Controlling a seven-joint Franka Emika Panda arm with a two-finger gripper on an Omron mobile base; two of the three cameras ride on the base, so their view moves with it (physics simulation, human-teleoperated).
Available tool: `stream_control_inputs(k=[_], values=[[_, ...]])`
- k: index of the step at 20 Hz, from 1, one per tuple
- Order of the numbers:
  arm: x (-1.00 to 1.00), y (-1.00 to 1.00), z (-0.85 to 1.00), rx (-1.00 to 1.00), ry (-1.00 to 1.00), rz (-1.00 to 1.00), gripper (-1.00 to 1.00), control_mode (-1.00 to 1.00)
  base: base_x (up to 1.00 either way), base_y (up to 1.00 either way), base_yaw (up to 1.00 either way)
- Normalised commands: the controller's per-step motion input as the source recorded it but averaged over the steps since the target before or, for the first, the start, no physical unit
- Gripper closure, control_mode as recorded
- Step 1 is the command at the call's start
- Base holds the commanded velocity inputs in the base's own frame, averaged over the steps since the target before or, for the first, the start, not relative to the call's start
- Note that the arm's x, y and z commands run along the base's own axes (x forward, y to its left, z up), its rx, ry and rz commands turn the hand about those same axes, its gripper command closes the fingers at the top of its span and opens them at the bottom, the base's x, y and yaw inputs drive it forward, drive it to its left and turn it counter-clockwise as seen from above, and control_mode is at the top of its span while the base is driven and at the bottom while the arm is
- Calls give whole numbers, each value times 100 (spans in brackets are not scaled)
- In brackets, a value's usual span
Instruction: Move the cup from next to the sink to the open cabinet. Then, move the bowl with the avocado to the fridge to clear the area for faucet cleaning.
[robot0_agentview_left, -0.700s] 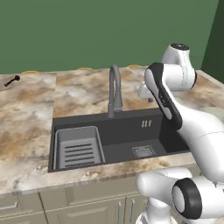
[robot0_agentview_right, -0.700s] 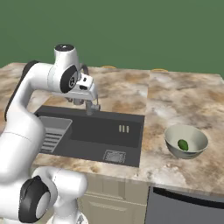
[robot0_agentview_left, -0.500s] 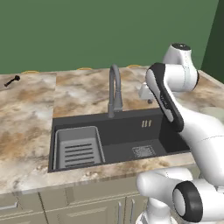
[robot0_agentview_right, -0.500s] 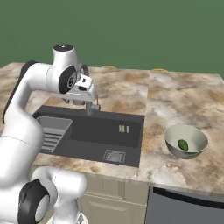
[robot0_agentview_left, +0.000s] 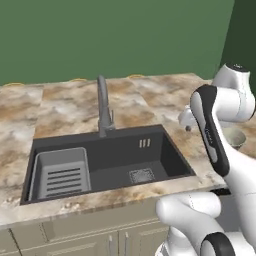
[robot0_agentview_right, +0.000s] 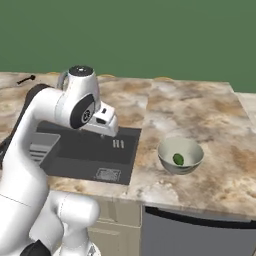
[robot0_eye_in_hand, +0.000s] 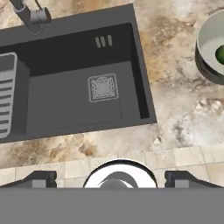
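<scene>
Bowl (robot0_agentview_right: 181, 155) sits at centre right of the right base view, out on the marbled counter (robot0_agentview_right: 210, 125) with the avocado (robot0_agentview_right: 178, 159) lying low inside it, a dark green lump near the middle. Bare stone runs all round the bowl: a strip between it and the sink (robot0_agentview_right: 90, 150) to its left, and a broad stretch to the right and toward the top of the frame. Toward the bottom, the counter's front edge is near.

From the hand view, the bowl (robot0_eye_in_hand: 211, 48) is cut off by the right edge at the upper right, the avocado (robot0_eye_in_hand: 220, 54) just peeking in. The sink (robot0_eye_in_hand: 74, 78) fills the upper left and centre, its square drain (robot0_eye_in_hand: 103, 87) in the basin floor and the slotted rack (robot0_eye_in_hand: 6, 94) against the left edge. The faucet (robot0_eye_in_hand: 28, 17) stands at the top left, on the rim.

Fingertips (robot0_eye_in_hand: 39, 178) rise at the bottom corners, far apart, so the jaws are spread wide with nothing between them; the gripper (robot0_eye_in_hand: 111, 178) looks down over the counter's front lip.

In the left base view the faucet (robot0_agentview_left: 103, 107) arches up behind the sink (robot0_agentview_left: 105, 160) at centre, and the bowl (robot0_agentview_left: 234, 138) shows at the right edge behind the arm (robot0_agentview_left: 215, 130).
</scene>
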Motion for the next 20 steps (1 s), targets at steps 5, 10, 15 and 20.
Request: stream_control_inputs(k=[5, 10, 15, 20], values=[[0, 0, 0, 0, 0, 0, -100, 100, 55, -100, -4], [13, -19, -8, 1, 0, 3, -100, -100, 64, -80, 6], [18, -100, -94, 15, 1, 3, -100, -100, 0, 0, 0], [11, -100, -87, 15, 0, -3, -100, -100, 0, 0, 0]])
